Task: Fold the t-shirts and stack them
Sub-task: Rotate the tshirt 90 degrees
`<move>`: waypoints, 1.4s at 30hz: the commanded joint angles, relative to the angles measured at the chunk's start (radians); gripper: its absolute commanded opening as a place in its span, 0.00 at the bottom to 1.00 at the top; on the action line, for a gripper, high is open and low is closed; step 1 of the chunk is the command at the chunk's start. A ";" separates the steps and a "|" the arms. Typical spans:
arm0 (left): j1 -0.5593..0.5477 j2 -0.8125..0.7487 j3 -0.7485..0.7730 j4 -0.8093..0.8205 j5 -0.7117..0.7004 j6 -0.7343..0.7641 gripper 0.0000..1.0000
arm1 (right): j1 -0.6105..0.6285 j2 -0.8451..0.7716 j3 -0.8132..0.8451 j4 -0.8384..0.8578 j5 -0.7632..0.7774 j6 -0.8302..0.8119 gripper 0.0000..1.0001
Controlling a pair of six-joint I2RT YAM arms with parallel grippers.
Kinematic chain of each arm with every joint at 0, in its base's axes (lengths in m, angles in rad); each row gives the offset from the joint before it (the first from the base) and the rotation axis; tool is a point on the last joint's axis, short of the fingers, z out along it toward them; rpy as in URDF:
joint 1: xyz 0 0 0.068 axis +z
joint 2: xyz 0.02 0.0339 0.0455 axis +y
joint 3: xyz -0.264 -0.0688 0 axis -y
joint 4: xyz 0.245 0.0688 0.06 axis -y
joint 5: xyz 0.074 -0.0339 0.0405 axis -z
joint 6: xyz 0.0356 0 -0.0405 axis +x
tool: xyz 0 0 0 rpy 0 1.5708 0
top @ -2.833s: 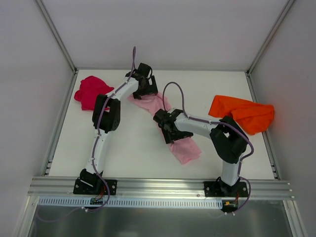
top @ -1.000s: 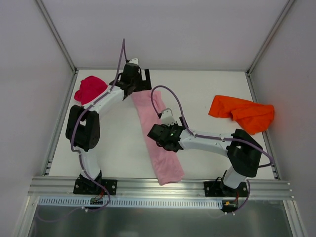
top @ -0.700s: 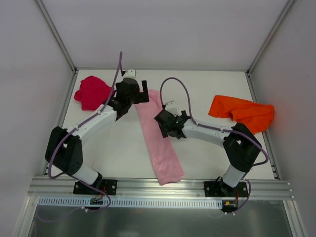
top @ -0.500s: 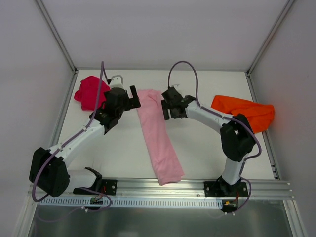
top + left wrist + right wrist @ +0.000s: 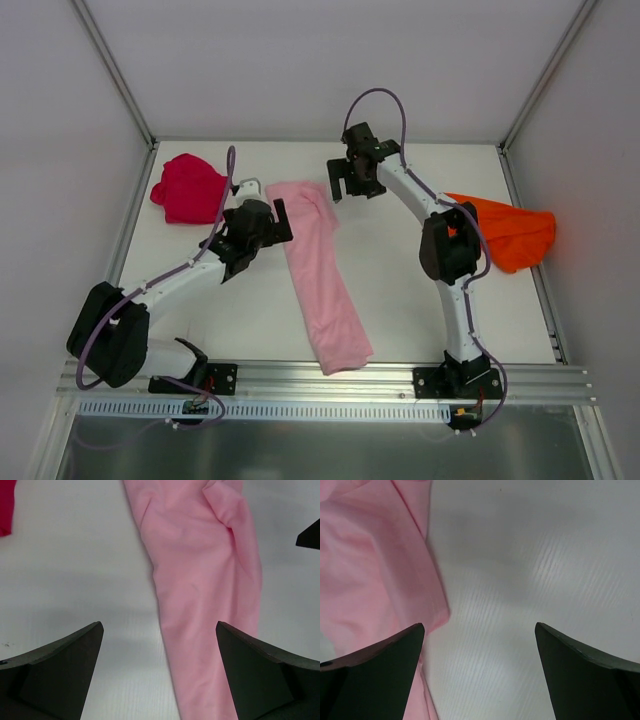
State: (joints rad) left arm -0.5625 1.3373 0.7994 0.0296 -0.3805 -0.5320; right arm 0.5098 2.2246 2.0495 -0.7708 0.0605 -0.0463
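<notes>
Pink t-shirt [image 5: 320, 270]: narrow strip, centre frame, flat on tabletop [image 5: 400, 300]. Red t-shirt [image 5: 185, 187] upper left and orange t-shirt [image 5: 510, 232] right, both bunched. Likely light, limp; pinch at corners or hem. Left gripper [image 5: 278, 222], right gripper [image 5: 343, 187]: jaws wide, empty, flanking the strip's upper end.

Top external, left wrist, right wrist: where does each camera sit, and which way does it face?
Top external: fixed above and behind the bases, looking down on the table; both arms show, with the red shirt, pink shirt and orange shirt.
Left wrist: on the left arm, looking down on the pink shirt; the open left tool fills the bottom corners.
Right wrist: on the right arm, looking down on the pink shirt's edge and bare table; the open right tool fills the bottom corners.
Shared: all three views see the pink shirt.
</notes>
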 commanded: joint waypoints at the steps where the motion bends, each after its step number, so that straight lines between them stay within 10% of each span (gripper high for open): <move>1: -0.005 -0.009 -0.048 0.087 -0.019 -0.040 0.99 | -0.024 0.087 0.109 -0.143 -0.137 -0.035 1.00; 42: -0.088 0.241 0.003 0.116 0.014 -0.052 0.99 | 0.021 0.177 0.228 -0.188 -0.344 -0.253 1.00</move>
State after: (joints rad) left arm -0.6365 1.5711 0.7830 0.1291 -0.3264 -0.5678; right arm 0.5240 2.3512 2.1941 -0.9207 -0.2489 -0.2752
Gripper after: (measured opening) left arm 0.987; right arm 0.995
